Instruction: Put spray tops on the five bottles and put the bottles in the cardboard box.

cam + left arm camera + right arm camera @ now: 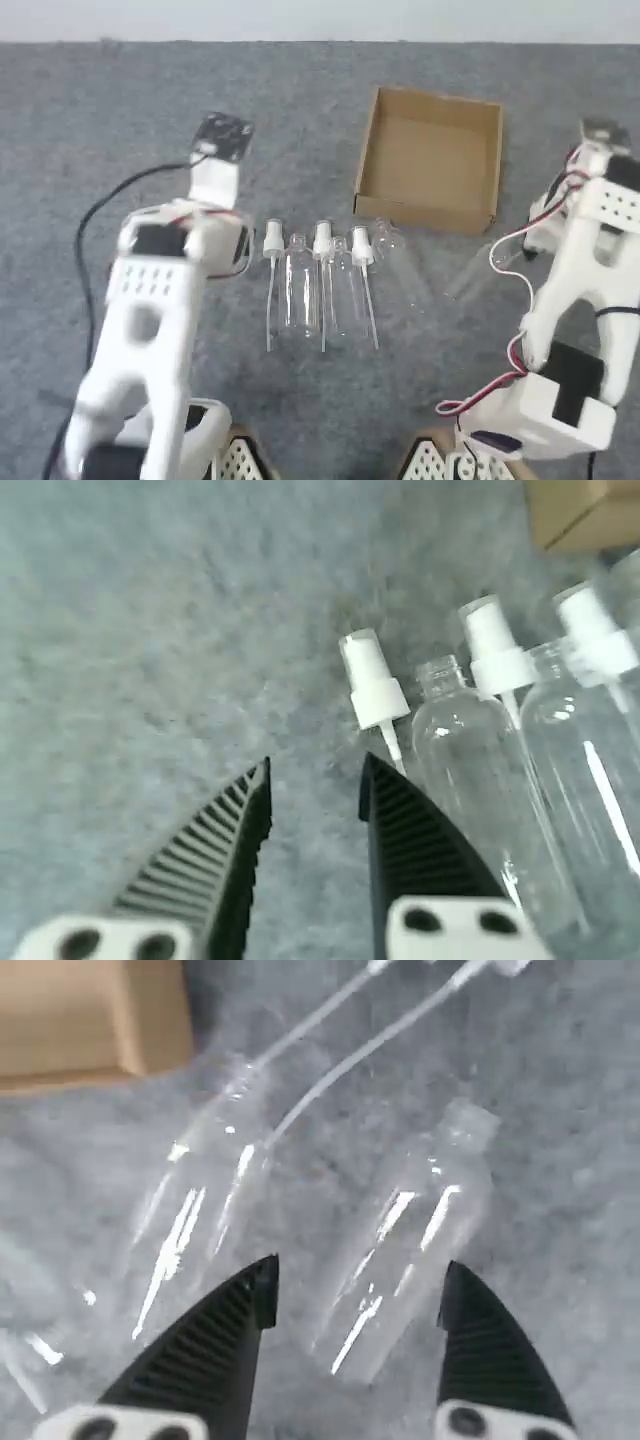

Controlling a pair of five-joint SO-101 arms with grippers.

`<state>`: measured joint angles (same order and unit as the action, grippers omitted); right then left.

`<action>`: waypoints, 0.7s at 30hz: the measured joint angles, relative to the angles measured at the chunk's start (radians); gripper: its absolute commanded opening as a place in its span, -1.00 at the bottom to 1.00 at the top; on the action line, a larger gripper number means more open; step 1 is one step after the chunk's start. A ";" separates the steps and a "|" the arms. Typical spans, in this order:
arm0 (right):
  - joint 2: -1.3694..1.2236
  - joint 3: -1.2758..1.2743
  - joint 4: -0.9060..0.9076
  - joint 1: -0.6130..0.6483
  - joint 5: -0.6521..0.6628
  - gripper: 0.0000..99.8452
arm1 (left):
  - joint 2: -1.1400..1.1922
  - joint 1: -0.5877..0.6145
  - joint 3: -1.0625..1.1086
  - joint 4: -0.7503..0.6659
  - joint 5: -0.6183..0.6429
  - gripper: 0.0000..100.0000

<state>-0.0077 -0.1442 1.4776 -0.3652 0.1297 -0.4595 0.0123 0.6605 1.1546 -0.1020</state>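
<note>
Pick-up step in hand.
Open left hand (316, 765) must close on white plastic spray top (372, 685), open right hand (361, 1265) on clear plastic bottle (412, 1235).

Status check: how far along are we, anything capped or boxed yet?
Done: nothing; the cardboard box holds no bottle, and the spray tops lie loose among uncapped bottles. In hand: nothing; the left gripper is open near one spray top, the right gripper open above a bottle. Left: all capping and boxing.

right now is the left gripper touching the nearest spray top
Cannot tell: left wrist view shows the spray top head clear of the left gripper, but its tube passes behind one finger.
</note>
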 measured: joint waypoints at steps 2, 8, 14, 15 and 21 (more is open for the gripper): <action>0.000 -0.081 -0.064 -0.002 0.000 -0.57 | 0.110 0.003 -0.041 -0.023 0.040 -0.71; 0.026 -0.232 -0.203 -0.009 0.000 -0.57 | 0.350 -0.006 -0.126 -0.098 0.104 -0.62; 0.058 -0.301 -0.290 -0.052 0.000 -0.57 | 0.474 0.000 -0.219 -0.104 0.118 -0.62; 0.048 -0.301 -0.293 -0.064 0.000 -0.57 | 0.486 0.000 -0.230 -0.104 0.118 -0.62; 0.043 -0.301 -0.292 -0.126 0.038 -0.57 | 0.531 -0.025 -0.245 -0.104 0.143 -0.62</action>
<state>0.0353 -0.4450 1.1861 -0.4910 0.1680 0.0713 -0.0123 0.4150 1.0503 0.0407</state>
